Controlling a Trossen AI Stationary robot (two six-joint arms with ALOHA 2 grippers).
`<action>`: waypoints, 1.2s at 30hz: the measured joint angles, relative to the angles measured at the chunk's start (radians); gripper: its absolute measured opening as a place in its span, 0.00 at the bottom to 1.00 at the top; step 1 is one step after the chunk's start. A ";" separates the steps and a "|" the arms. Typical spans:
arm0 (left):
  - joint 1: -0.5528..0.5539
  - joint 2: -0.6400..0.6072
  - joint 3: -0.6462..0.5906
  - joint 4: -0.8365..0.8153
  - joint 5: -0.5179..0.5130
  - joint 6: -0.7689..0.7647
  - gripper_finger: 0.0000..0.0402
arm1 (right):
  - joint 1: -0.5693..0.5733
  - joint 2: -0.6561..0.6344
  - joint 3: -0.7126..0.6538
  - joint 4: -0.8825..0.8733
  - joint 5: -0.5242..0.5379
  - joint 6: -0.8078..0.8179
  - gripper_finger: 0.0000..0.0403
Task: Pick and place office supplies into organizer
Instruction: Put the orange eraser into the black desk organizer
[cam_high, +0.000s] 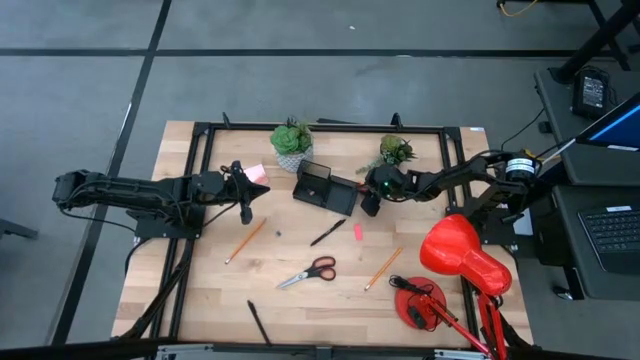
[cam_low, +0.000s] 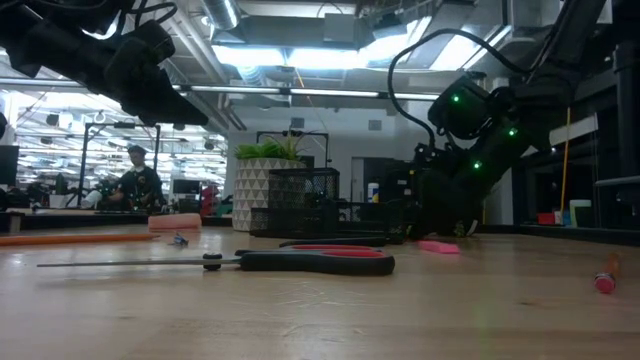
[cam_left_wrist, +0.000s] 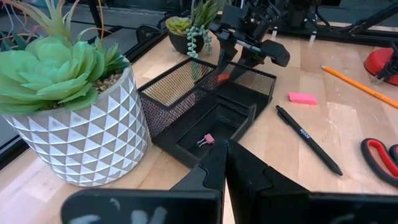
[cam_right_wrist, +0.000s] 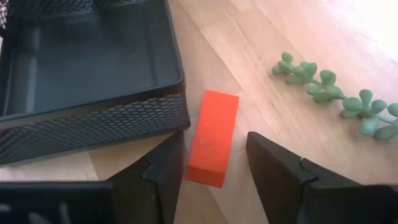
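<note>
My right gripper (cam_right_wrist: 214, 148) is open and points down at the table, just off the right end of the black mesh organizer (cam_high: 325, 188). An orange-red eraser (cam_right_wrist: 213, 138) lies flat on the wood between its two fingers, beside the organizer's wall (cam_right_wrist: 93, 127). My left gripper (cam_left_wrist: 224, 163) is shut and empty, hovering left of the organizer by the near plant. A small pink piece (cam_left_wrist: 207, 139) lies in the organizer's low tray. On the table lie a pink eraser (cam_high: 357, 232), red-handled scissors (cam_high: 310, 272), two pencils (cam_high: 245, 241) (cam_high: 383, 268), two black pens (cam_high: 327, 233) (cam_high: 259, 322) and a pink sticky pad (cam_high: 255, 172).
Two potted plants (cam_high: 292, 145) (cam_high: 396, 151) stand at the far edge behind the organizer; trailing stems (cam_right_wrist: 336, 99) lie on the wood near my right gripper. A red desk lamp (cam_high: 460, 262) fills the near right corner. Bare wood shows in the table's middle.
</note>
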 joint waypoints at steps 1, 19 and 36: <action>0.000 0.000 0.000 0.000 0.000 -0.004 0.01 | 0.000 0.000 0.000 -0.002 0.000 -0.004 0.41; 0.000 0.000 0.000 0.000 0.000 -0.007 0.01 | 0.000 -0.002 0.002 -0.051 0.002 -0.005 0.22; 0.000 0.000 0.000 0.000 0.000 -0.011 0.01 | 0.026 -0.048 0.002 -0.152 0.045 0.050 0.21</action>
